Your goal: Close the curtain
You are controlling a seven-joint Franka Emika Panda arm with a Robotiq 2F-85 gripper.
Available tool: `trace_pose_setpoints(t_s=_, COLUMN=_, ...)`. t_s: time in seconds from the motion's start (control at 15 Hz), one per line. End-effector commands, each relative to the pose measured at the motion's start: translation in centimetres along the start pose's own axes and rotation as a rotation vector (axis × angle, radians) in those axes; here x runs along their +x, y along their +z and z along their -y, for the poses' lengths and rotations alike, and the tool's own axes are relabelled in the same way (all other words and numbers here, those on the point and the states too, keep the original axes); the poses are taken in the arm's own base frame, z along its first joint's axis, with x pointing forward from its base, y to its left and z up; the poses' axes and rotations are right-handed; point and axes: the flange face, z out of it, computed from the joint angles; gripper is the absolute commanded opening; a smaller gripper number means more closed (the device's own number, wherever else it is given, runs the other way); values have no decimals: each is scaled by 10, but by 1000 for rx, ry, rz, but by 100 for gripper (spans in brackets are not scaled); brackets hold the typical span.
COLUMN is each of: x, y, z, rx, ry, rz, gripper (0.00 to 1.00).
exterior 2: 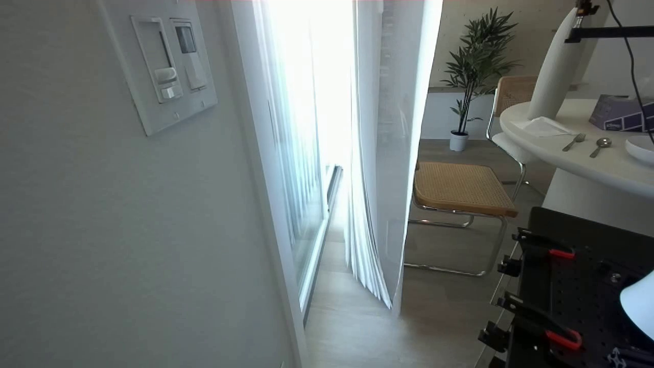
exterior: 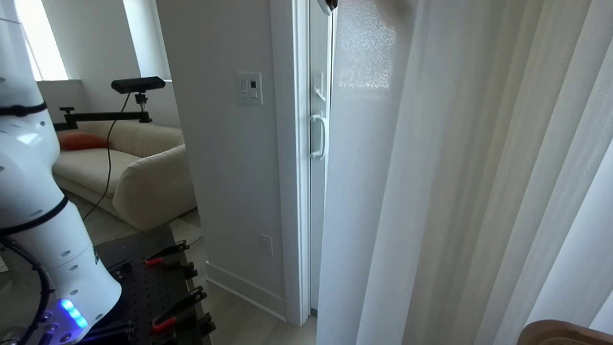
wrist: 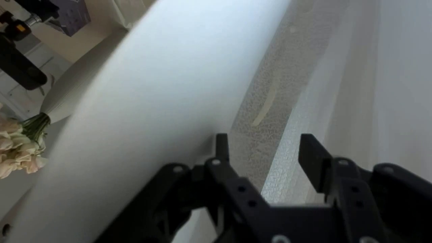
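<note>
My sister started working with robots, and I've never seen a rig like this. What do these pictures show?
The machine is one white robot arm, seen in an exterior view. Two pictures come from cameras standing apart from the robot; the third comes from its wrist, looking along the black gripper. The job is to close the curtain, the tall, pleated white drape. The fingers stand apart, with the curtain showing between and beside them, so nothing looks firmly held. On the round white table lie a fork, a spoon and a tissue box.
</note>
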Motion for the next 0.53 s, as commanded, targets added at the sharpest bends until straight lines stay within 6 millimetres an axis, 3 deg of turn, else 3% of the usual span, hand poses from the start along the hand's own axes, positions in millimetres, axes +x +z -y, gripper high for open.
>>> trace_pose_setpoints(t_s=0.0, x=4, y=-2, z=5, rx=51, ry=6, rz=12, gripper=87)
trace_pose_setpoints(t_s=0.13, x=2, y=-6, z=6, rx=89, ry=-9, rz=30, gripper=99)
trace_pose_setpoints(t_s=0.47, x=-1, y=-19, z=12, rx=203, ry=-33, rz=27, gripper=100)
